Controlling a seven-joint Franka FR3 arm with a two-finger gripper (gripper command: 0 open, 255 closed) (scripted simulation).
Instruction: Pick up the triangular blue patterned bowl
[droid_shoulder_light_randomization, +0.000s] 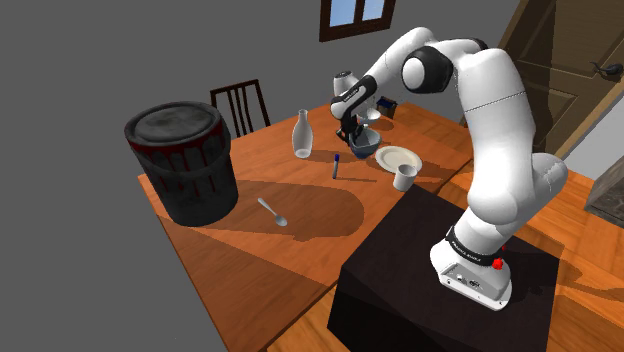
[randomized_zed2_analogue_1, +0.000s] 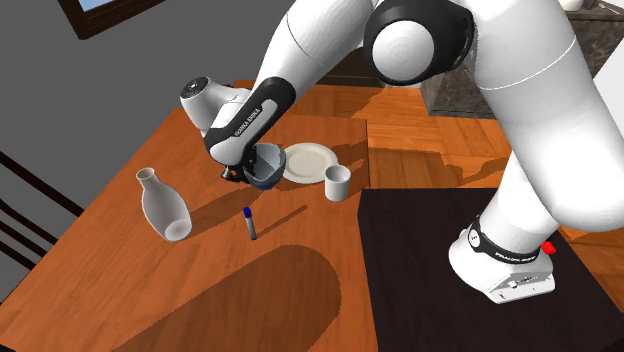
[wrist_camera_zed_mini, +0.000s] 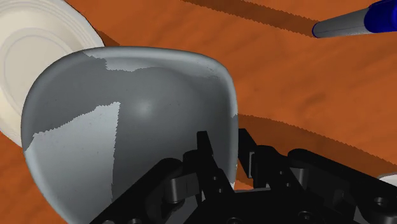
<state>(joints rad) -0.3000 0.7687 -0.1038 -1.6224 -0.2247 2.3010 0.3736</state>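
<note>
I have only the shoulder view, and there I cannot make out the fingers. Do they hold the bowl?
Observer: Yes. In the wrist view the gripper is shut on the bowl: one finger is inside the rim and the other is outside.
Operator: How does the bowl look inside?
Observer: It is grey, in lighter and darker patches, and nothing lies in it.

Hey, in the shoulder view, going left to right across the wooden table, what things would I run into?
Black ribbed bin → small silver spoon → clear glass bottle → blue-and-grey pen → dark blue-grey triangular bowl → round cream plate.
</note>
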